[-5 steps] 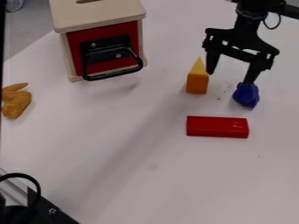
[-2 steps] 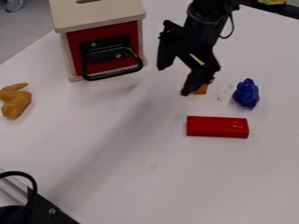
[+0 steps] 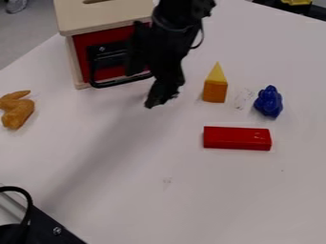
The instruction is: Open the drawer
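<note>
Wooden box [image 3: 102, 18]: chunky, red drawer [image 3: 109, 38]
Handle [image 3: 117, 83]: black loop, partly hidden tbh
Gripper [image 3: 141, 89]: black, fingers pretty wide

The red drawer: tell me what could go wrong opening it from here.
The gripper hangs by the black handle, jaws apart; one might bump it instead of hooking it. The wooden box seems merely to stand on the table, so a pull could drag it whole. The yellow-topped orange block stands upright nearby; a wide swing might topple it.
</note>
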Robot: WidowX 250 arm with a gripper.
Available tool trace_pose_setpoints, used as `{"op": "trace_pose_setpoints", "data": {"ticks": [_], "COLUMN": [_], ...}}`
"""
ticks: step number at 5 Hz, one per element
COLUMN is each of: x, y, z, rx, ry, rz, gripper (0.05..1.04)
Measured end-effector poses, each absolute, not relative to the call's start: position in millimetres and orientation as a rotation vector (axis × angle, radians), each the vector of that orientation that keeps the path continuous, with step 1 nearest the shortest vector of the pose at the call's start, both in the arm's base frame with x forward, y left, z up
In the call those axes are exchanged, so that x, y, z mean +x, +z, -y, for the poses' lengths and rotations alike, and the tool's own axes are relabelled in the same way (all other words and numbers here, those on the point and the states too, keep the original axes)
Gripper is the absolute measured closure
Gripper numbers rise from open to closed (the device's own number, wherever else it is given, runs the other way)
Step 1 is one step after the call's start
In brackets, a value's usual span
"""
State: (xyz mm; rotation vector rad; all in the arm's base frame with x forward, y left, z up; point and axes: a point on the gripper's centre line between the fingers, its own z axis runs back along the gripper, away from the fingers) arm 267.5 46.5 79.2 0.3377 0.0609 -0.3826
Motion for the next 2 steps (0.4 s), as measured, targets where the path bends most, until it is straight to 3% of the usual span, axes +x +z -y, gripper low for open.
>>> {"op": "trace_pose_setpoints", "data": {"ticks": [2], "x": [271], "y": [59], "z": [-80], "rx": [0.371], "ry": [-0.503], "rz": [-0.084], "gripper": [0.084]}}
